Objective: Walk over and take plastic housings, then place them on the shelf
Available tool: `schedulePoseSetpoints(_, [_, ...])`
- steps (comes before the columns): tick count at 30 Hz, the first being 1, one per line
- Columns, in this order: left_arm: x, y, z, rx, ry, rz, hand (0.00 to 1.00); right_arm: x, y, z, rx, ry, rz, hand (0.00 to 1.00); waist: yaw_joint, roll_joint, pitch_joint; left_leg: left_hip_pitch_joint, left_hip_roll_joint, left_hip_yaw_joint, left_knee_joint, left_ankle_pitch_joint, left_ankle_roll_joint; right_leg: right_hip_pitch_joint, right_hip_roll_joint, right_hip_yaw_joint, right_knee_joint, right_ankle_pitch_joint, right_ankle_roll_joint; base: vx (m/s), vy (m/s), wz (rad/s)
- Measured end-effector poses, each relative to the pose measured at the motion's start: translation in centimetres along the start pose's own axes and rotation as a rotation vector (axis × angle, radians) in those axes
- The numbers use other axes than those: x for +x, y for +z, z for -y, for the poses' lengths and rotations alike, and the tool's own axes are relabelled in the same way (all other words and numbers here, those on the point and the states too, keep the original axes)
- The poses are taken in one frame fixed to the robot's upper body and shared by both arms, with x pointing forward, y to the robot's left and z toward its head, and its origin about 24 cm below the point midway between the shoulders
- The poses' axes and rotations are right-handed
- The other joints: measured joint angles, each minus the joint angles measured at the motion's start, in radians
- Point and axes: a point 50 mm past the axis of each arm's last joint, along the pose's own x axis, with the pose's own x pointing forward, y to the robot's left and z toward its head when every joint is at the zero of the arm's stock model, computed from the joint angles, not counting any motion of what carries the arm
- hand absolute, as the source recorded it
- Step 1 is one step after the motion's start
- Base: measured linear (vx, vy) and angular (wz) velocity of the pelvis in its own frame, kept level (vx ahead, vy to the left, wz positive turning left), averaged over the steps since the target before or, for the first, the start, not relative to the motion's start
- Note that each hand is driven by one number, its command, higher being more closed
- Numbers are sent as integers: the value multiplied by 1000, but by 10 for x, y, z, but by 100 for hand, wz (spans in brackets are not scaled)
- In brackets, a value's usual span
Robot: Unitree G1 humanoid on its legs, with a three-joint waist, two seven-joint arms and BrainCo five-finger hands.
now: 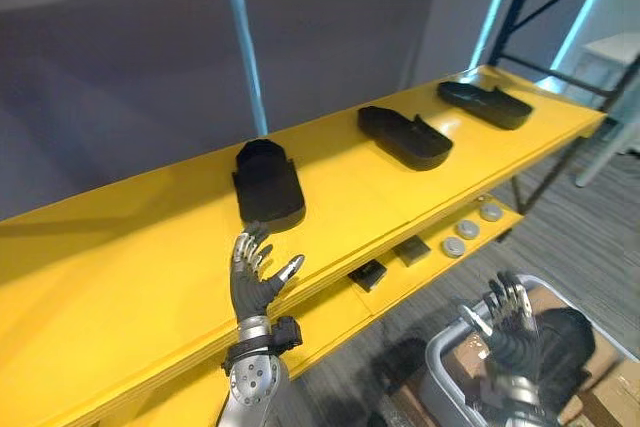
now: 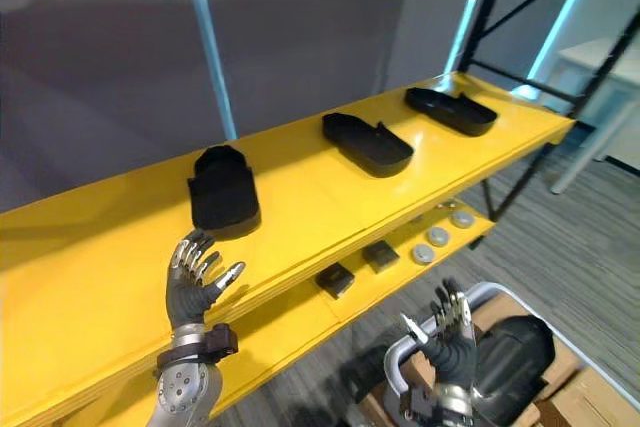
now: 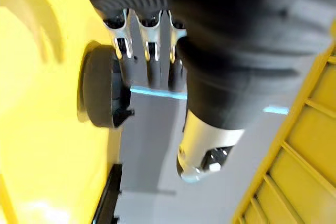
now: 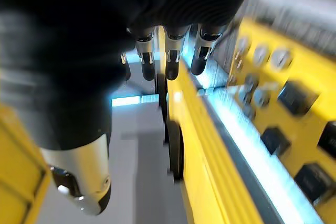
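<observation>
three black housings (image 1: 405, 137) sit spaced along the yellow shelf (image 1: 120, 277). the left hand (image 1: 250, 285), fingers spread and empty, is just short of the nearest. the right hand (image 1: 510, 325) hangs lower, open too.

no legible text or numbers before me. black housings (image 1: 268, 185) and yellow shelf (image 1: 120, 267): nothing i can read.

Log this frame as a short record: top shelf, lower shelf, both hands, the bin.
top shelf: near housing, middle housing, far housing, all black, in a row
left hand: open, fingertips by the near housing, contact unclear
right hand: open, empty, over the grey bin
grey bin: one more black housing inside
lower shelf: black blocks, grey discs
</observation>
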Motion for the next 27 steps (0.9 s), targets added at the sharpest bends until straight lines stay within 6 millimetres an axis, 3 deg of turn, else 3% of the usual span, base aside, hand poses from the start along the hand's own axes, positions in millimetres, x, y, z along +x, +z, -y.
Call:
schedulePoseSetpoints(1, [1,-1,-4,10,15,-2,100,1,-1,-2,0,8,-2,0,11,6,-1,10,14,56,2,-2,8,-14,-16,-65,-5,-47,-52,-92,142,-133])
schedulePoseSetpoints(2, [4,0,-9,26,34,5,100,4,-3,-6,7,23,-3,0,23,22,6,18,47,105,-10,4,18,-53,-28,-189,52,-56,-77,-96,122,-134])
schedulePoseSetpoints(4, [7,-8,-15,59,60,-20,100,8,-12,-10,-17,47,-29,0,29,21,5,36,86,147,-17,9,11,-64,-45,-368,218,-67,-84,-54,39,-84])
schedulePoseSetpoints(5, [6,-12,-18,70,67,-37,100,9,-15,-11,-20,52,-37,0,33,20,5,46,96,160,-23,11,8,-50,-53,-409,267,-80,-96,-3,-61,-69])
schedulePoseSetpoints(6, [6,-19,-23,92,82,-70,0,14,-21,-14,-21,67,-49,0,39,21,5,58,110,186,-31,15,2,-19,-75,-483,328,-168,-116,26,-95,-73])
schedulePoseSetpoints(7, [6,-21,-26,102,88,-77,0,21,-27,-21,-20,86,-60,0,46,16,3,59,115,216,-42,20,-8,-7,-102,-574,339,-222,-112,31,-156,-72])
schedulePoseSetpoints(8, [7,-21,-27,102,89,-78,0,24,-30,-23,-22,93,-67,0,46,16,5,61,121,226,-48,22,-15,-7,-104,-602,320,-218,-103,22,-131,-49])
schedulePoseSetpoints(10, [6,-21,-24,80,78,-80,0,30,-39,-23,-45,102,-103,0,49,62,5,74,158,233,-117,50,-40,12,-26,-599,210,-165,-117,63,-165,-38])
schedulePoseSetpoints(12, [8,-14,-23,65,79,-53,0,30,-39,-24,-58,119,-103,0,57,67,3,100,192,269,-155,64,-44,20,27,-573,156,-137,-140,101,-149,-69])
schedulePoseSetpoints(14, [8,-12,-21,43,73,-46,0,31,-38,-19,-78,108,-98,0,45,68,4,111,208,279,-168,76,-56,19,53,-559,144,-127,-151,104,-113,-50])
schedulePoseSetpoints(19, [3,-8,9,-47,-68,-47,0,20,-37,24,-141,-48,-119,0,-1,76,8,164,194,283,-218,95,-62,44,57,-535,126,-122,-147,93,17,-13])
schedulePoseSetpoints(21, [2,-6,15,-60,-99,-35,0,14,-34,32,-145,-90,-119,0,-11,78,12,168,181,300,-225,95,-62,38,53,-513,114,-104,-139,1,116,-35])
schedulePoseSetpoints(25, [3,-3,24,-66,-161,-20,0,8,-26,36,-116,-164,-87,0,-33,75,53,170,137,404,-197,69,-36,32,51,-397,12,3,-106,-106,137,-87])
schedulePoseSetpoints(27, [7,-3,27,-48,-209,-4,0,8,-28,30,-94,-171,-89,0,-31,70,78,156,144,481,-130,13,-26,36,61,-346,-64,64,-95,-223,95,-108])
